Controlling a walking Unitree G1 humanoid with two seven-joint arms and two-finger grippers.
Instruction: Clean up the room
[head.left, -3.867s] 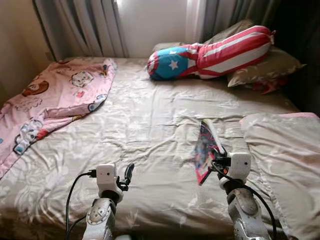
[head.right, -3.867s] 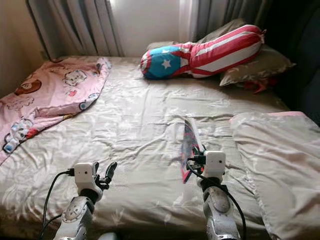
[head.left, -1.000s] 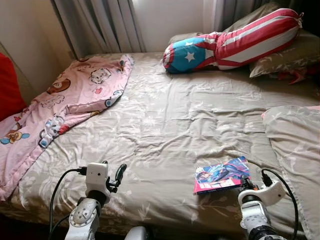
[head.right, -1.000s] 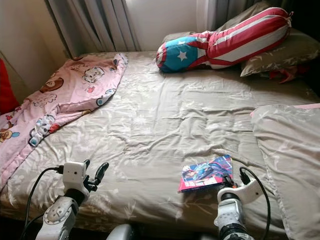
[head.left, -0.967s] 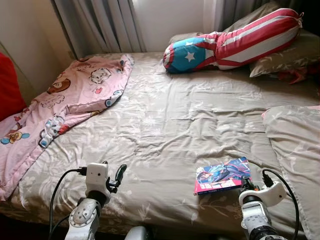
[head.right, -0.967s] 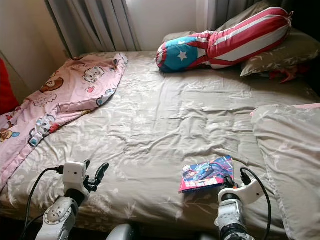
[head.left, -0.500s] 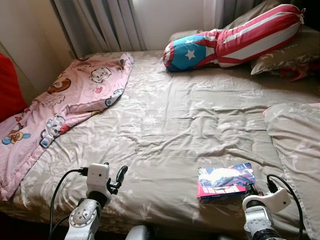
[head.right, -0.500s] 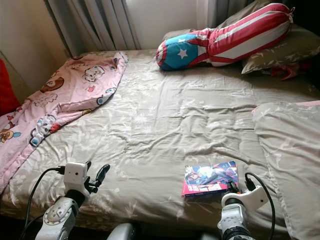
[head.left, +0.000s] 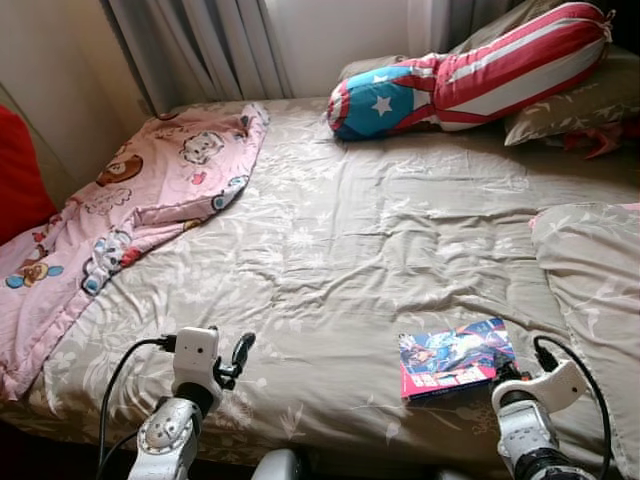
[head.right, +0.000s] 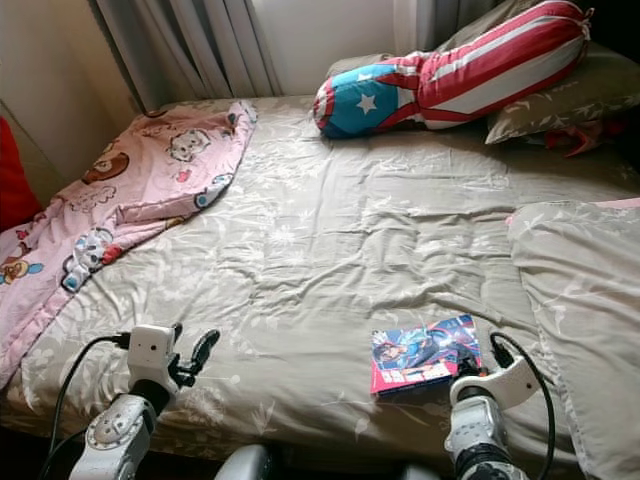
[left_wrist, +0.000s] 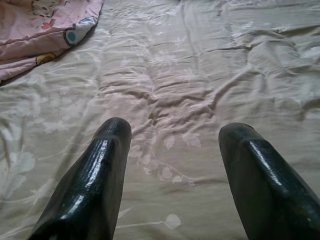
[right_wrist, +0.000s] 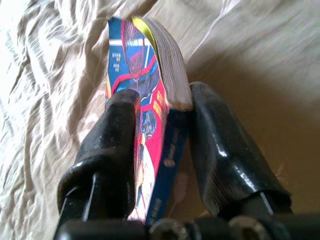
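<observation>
A colourful comic book (head.left: 455, 358) is held above the front right of the beige bed (head.left: 350, 220), tilted, cover up. My right gripper (right_wrist: 162, 135) is shut on the book (right_wrist: 145, 90), one black finger on its cover and one on its back. In the right eye view the same book (head.right: 425, 355) sits just ahead of my right wrist. My left gripper (head.left: 238, 352) hovers open over the bed's front left, its fingers (left_wrist: 95, 175) wide apart above bare quilt.
A pink cartoon blanket (head.left: 120, 210) drapes over the bed's left side. A star-and-stripe bolster (head.left: 460, 75) and grey pillows (head.left: 570, 100) lie at the head. Another pillow (head.left: 595, 280) sits at the right edge. Curtains (head.left: 190, 45) hang behind.
Seconds ago my right gripper held the book upright; it is now held tilted, lower and nearer the front edge. The camera has shifted. The left arm has barely moved.
</observation>
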